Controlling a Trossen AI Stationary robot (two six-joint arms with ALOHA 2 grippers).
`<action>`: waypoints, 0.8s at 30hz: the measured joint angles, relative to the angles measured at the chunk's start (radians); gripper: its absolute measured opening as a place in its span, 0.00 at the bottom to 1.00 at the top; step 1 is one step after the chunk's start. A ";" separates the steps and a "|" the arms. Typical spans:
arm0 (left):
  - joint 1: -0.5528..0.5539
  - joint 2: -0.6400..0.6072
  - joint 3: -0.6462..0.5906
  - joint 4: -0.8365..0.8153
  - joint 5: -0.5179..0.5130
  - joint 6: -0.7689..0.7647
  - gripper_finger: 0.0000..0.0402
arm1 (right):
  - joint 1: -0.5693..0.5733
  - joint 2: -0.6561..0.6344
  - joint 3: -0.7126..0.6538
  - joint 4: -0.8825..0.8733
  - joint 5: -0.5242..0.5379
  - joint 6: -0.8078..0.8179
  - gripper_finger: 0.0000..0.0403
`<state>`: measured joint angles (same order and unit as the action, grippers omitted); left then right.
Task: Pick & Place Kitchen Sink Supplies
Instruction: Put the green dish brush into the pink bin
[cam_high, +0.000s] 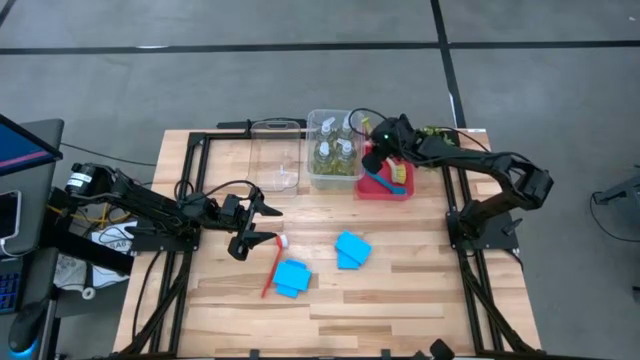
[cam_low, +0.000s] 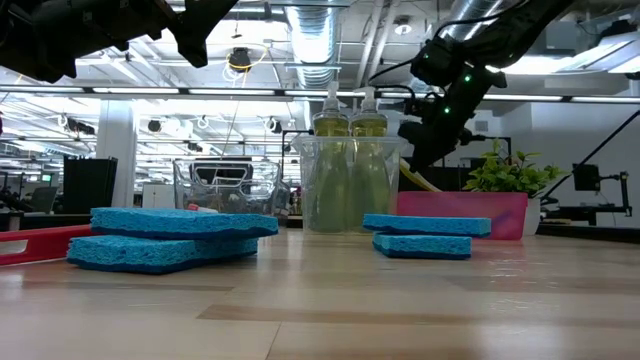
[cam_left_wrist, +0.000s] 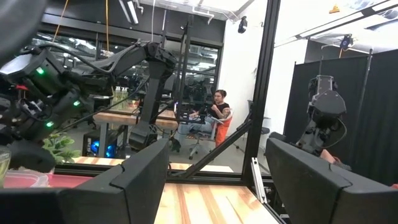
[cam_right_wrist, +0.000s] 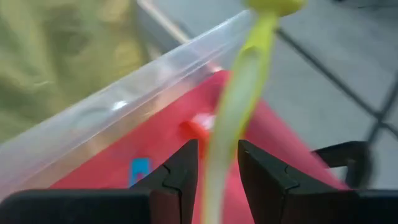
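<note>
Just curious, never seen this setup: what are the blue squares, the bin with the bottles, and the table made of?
Sponges: probably foam, matte and pitted, with rough edges. Bottle bin: likely clear plastic; the bottles show through its glossy wall. Table: looks like wood, pale jointed planks with grain and a slight sheen.

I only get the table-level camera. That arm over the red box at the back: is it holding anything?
Observer: Yes. Its wrist camera shows the right gripper closed on a yellow-green brush by the handle, above the red bin.
Operator: And the red strip at my left edge?
Observer: From above, it's a red brush lying beside a blue sponge.
Operator: Is the other arm busy?
Observer: The left gripper hovers open near that brush's head.
</note>
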<state>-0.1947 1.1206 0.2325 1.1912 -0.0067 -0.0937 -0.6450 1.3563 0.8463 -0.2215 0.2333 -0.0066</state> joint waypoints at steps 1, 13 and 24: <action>0.000 0.000 0.000 0.000 0.000 0.000 0.67 | 0.000 0.005 0.000 0.008 0.035 0.005 0.26; 0.000 0.000 0.000 0.000 0.000 0.000 0.67 | -0.005 0.006 0.000 0.005 0.211 0.060 0.26; 0.000 0.000 0.000 0.000 0.000 0.000 0.67 | 0.002 0.005 0.000 0.028 0.014 0.055 0.26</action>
<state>-0.1948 1.1206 0.2325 1.1908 -0.0067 -0.0937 -0.6434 1.3613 0.8463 -0.1936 0.2471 0.0481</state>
